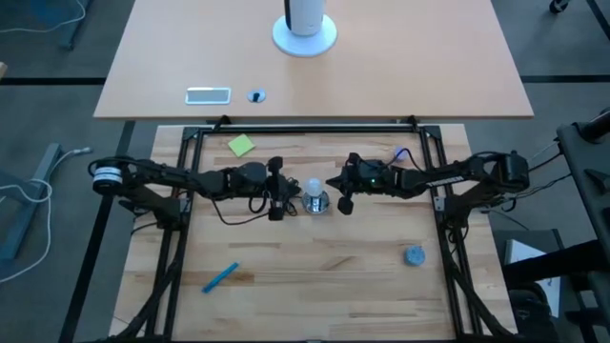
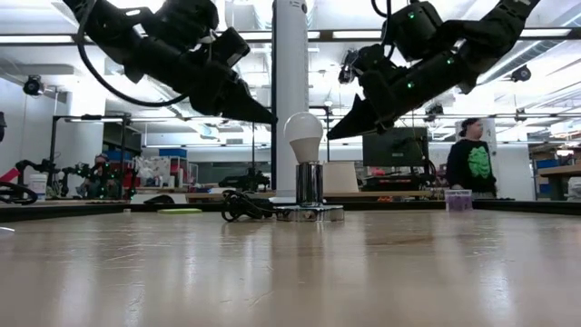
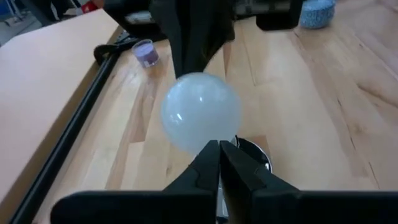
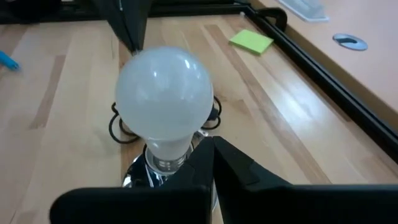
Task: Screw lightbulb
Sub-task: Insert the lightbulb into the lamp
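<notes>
White lightbulb [image 2: 303,135] stands upright in metal socket [image 2: 310,184].

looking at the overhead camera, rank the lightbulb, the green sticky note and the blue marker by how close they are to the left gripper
1. Lightbulb, just beside the left gripper, toward the table's middle.
2. Green sticky note, near the table's back edge.
3. Blue marker, at the table's front.

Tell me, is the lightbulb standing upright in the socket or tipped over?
Upright. In the low view the lightbulb stands straight on the metal socket, globe on top. Both grippers are shut and apart from it.
</notes>
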Robot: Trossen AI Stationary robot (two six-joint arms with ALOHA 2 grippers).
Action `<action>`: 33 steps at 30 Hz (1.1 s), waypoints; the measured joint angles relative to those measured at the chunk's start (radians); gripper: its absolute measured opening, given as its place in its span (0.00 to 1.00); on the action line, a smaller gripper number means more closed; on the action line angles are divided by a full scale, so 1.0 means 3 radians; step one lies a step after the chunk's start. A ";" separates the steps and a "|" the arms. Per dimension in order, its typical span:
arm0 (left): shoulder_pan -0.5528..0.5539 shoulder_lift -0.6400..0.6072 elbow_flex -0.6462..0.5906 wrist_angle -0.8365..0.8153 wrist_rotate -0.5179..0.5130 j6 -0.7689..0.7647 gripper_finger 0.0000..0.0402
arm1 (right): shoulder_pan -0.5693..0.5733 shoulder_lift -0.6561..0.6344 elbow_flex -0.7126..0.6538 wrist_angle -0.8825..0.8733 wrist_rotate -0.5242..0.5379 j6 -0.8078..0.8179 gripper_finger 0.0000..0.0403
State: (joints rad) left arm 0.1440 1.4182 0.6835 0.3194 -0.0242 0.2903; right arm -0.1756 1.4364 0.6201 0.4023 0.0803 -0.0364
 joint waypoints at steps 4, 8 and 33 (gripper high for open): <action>0.0002 0.0109 0.0064 0.0010 0.0000 -0.0023 0.00 | 0.0002 -0.0004 0.0011 0.0006 -0.0026 -0.0030 0.00; 0.0006 0.0288 0.0186 0.0005 -0.0001 -0.0039 0.00 | 0.0005 -0.0004 0.0030 0.0001 -0.0104 -0.0087 0.00; 0.0033 0.0441 0.0318 -0.0076 -0.0287 -0.0139 0.00 | 0.0234 -0.0005 0.0032 -0.0274 -0.0123 -0.0033 0.00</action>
State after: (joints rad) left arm 0.1539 1.5505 0.7788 0.2966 -0.1104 0.2485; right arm -0.1055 1.4349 0.6296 0.3202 0.0433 -0.0464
